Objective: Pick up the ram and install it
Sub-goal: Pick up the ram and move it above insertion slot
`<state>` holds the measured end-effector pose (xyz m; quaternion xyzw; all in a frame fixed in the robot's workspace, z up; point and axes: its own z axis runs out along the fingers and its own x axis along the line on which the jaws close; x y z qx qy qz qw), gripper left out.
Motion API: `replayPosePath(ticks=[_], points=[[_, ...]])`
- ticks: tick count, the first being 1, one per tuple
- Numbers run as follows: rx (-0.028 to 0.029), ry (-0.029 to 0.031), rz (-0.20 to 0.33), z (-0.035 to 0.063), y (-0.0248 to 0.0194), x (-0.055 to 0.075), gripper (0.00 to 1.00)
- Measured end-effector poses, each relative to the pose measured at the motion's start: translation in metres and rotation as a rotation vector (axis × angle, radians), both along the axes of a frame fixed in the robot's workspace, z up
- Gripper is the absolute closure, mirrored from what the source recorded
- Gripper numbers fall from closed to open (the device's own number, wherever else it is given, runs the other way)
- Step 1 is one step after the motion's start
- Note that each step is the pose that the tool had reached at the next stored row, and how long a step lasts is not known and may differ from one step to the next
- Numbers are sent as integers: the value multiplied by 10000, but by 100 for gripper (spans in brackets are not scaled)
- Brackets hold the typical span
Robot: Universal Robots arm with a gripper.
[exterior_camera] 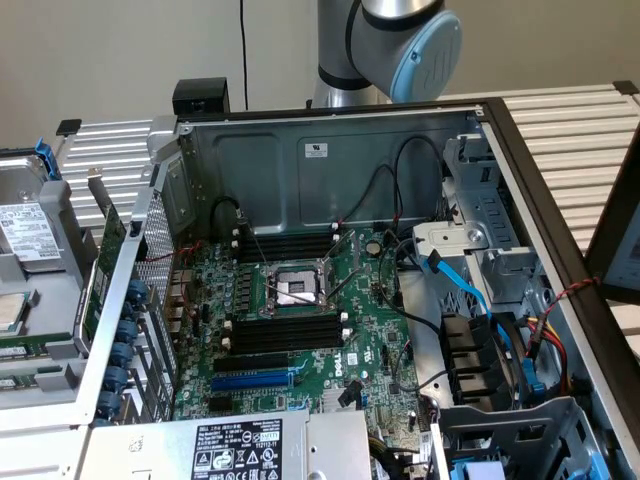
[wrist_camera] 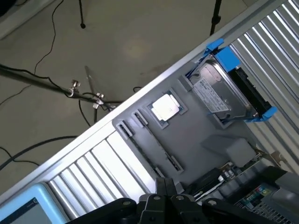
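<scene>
Over on the exterior view's left, just outside the open computer case (exterior_camera: 280,170), you've got what I take to be the ram (exterior_camera: 104,266). It's a thin green stick standing on edge in one of the long slots of the grey parts tray (exterior_camera: 50,395). Nothing is gripping it. In the middle of that frame the motherboard (exterior_camera: 370,330) sits flat in the case. The long black memory slots (exterior_camera: 285,336) below the CPU socket (exterior_camera: 293,288) look empty, so nothing's installed yet. At the top of the frame your arm (exterior_camera: 400,40) rises behind the case's back wall.

Wrist view next. The gripper (wrist_camera: 166,184) hangs above that same grey parts tray (wrist_camera: 196,140), with a loose processor (wrist_camera: 164,107) and a hard drive (wrist_camera: 217,91) in its blue bracket lying under it. The fingers (wrist_camera: 161,186) are pressed together with nothing between them.

So my read is that you're at the very start, the reach-for-the-ram part, and the pick hasn't begun. That step calls for spread fingers first, since closed ones can't take the stick. Then it wants a line-up along the stick's thin edges, not across the chips. It's sitting down in its slot, so I'd guess clearance there is the tricky bit.
</scene>
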<state>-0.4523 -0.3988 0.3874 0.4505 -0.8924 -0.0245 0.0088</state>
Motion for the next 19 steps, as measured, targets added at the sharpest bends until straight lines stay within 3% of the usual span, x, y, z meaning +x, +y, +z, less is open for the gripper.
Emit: replayPosePath(ticks=[10,19], points=[[-15,1,1818,-2,1,0,89],[-169,2,3450,-2,0,0,89]])
